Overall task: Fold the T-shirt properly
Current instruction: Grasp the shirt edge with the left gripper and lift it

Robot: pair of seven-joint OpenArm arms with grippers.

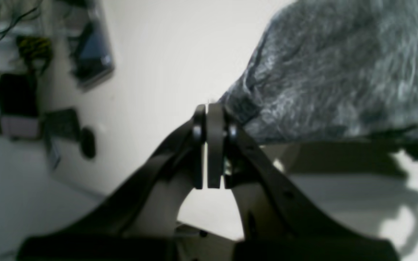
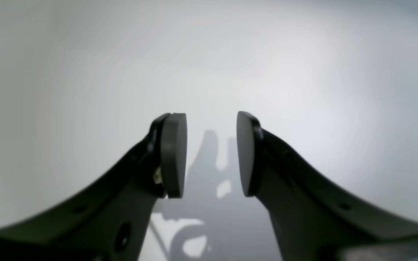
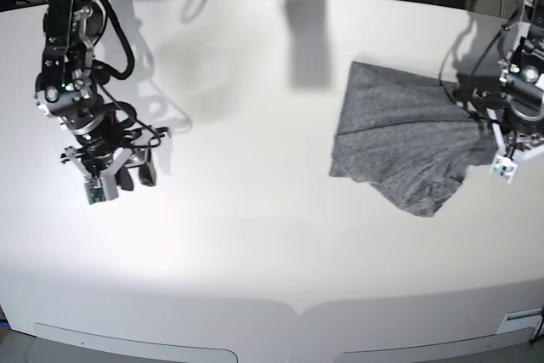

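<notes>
T-shirt (image 3: 408, 138) in left gripper (image 1: 209, 112)

Broad white table (image 3: 255, 235) under bright light, dark cluttered background beyond.

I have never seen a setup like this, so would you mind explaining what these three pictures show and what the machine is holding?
This is a two-armed robot at a white table. One picture looks down on the whole table from above; the other two come from cameras mounted on each wrist, looking along the fingers.

A crumpled grey T-shirt lies on the table. The left end effector, seen on the right of the overhead picture, is shut, pinching an edge of the shirt. In its wrist picture the cloth hangs from the closed fingers.

The right end effector, on the left of the overhead picture, is open and holds nothing. Its camera shows mostly bare table and its own shadow.
</notes>
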